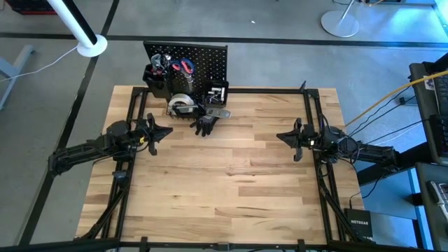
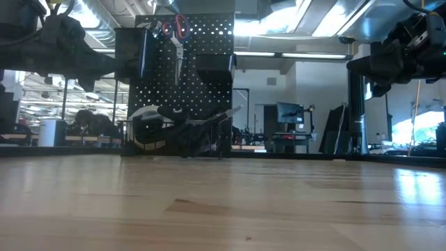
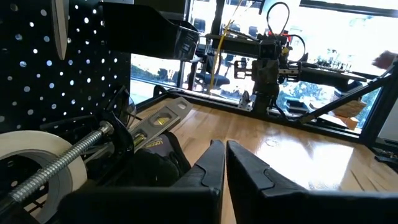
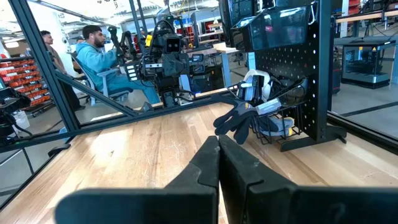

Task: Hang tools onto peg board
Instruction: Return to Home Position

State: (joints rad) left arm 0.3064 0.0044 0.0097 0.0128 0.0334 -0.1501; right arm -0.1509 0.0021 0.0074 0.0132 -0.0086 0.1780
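Note:
The black peg board [image 1: 199, 63] stands upright at the table's far edge, left of centre. Red-handled scissors [image 2: 179, 29] hang on it, with black bins [image 2: 212, 68] attached. At its foot, in a wire basket, lie the pale tape roll [image 1: 183, 103], the silver level bar [image 3: 158, 121], a clamp's threaded screw [image 3: 68, 155] and the black gloves [image 1: 204, 124], whose fingers rest on the tabletop. My left gripper [image 1: 166, 130] is shut and empty, left of the gloves. My right gripper [image 1: 280, 136] is shut and empty at the table's right.
The wooden tabletop [image 1: 231, 189] stretches bare between and in front of both arms. A black metal frame [image 1: 308, 98] runs around the table. People sit beyond the table in the right wrist view [image 4: 106, 53].

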